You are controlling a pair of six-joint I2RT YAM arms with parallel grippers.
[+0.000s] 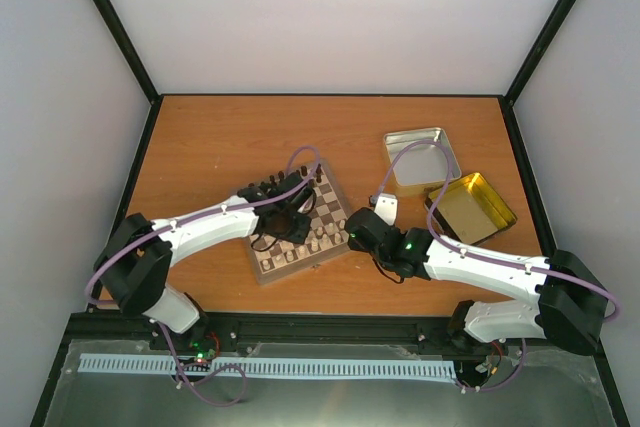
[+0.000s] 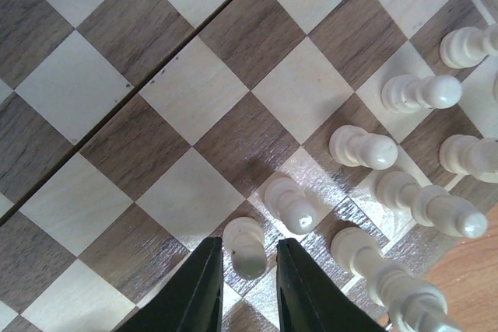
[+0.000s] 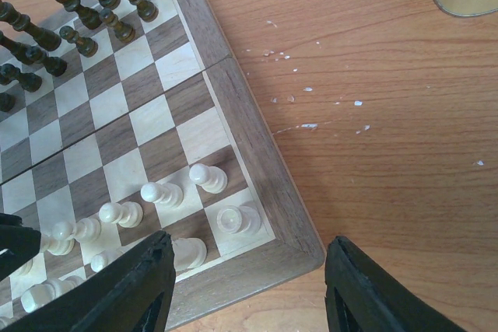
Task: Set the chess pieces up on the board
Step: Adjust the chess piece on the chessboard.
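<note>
The board (image 3: 253, 134) is flat wood with brown and cream squares and a brown rim. It lies on the smooth orange-brown counter (image 1: 230, 137). The cream chess pieces (image 3: 208, 178) are small and round, and they stand in rows at the board's edge by the right arm. The left jaws are narrow, with one black finger on each side of a shiny pawn (image 2: 247, 248). I cannot tell if they squeeze it. The right jaws are wide apart over the board's corner.
</note>
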